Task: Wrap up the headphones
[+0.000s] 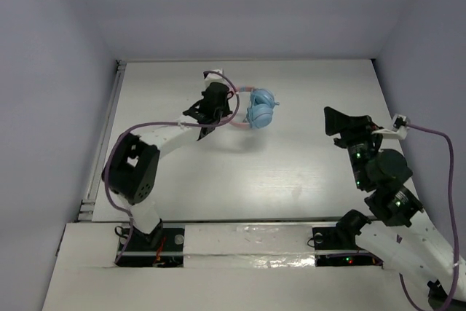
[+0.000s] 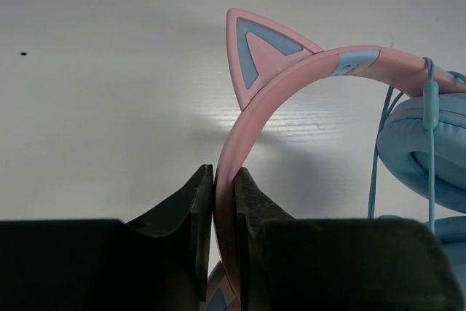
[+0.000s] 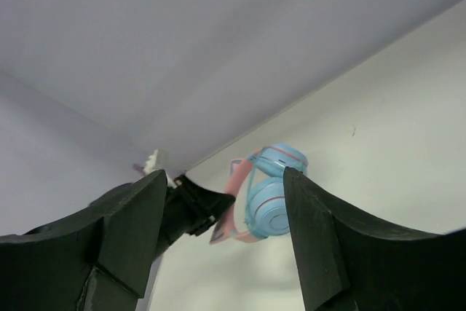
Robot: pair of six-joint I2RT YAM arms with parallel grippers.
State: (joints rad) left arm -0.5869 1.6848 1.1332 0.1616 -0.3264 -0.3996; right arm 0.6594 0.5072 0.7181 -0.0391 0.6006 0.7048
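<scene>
Two arms: your left arm [image 1: 135,169] and right arm [image 1: 386,180] stand bolted at the near edge of the white table [image 1: 291,172], both reaching toward the far side.
Right gripper: your right gripper [image 1: 333,120] hangs over the right half of the table, well apart from the headphones. In its wrist view the right gripper [image 3: 224,176] shows its jaws spread wide, with nothing between them.
Left gripper: your left gripper [image 1: 230,111] is out past mid-table, left of centre. Its wrist view shows the left gripper [image 2: 224,180] pinched tight on the pink headband [image 2: 240,143], one finger on each face of the band.
Headphones: the headphones [image 1: 260,109] sit at the far centre of the table, just right of the left gripper. The light-blue ear cups [image 1: 261,111] lie side by side.
Cat ear: one pink cat ear [image 2: 255,52] stands up from the band above the grip.
Cable: the pale-blue cable [image 2: 430,103] runs down across the nearer cup.
Contact: you cannot tell whether the cups touch the table.
Back wall: a plain grey wall [image 1: 247,5] closes the scene.
</scene>
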